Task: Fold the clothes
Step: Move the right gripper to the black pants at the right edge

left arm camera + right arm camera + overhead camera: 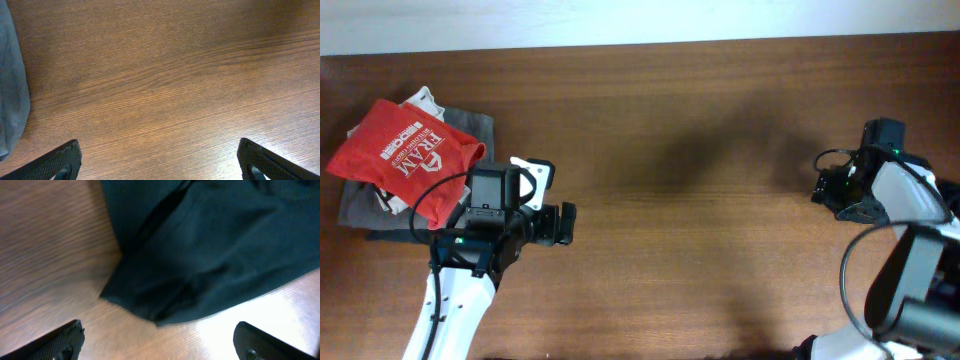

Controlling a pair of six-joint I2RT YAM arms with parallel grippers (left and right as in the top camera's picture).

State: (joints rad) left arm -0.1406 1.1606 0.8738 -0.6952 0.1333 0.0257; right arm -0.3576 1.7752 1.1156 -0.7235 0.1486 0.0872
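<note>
Lying just beyond right claw [157, 336]: leggings [215, 245]

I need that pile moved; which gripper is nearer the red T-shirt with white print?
Left. The left gripper is just right of the red T-shirt with white print; the right gripper is across the table, over black fabric.

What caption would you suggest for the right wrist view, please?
Open right end effector poised above dark leggings lying rumpled on the wooden table.

Thin black fabric leggings [215, 255]: plain. Red cotton T-shirt [405, 150]: white print. Folded grey garments [475, 125]: plain. Wooden tabletop [700, 150]: brown, grained.
</note>
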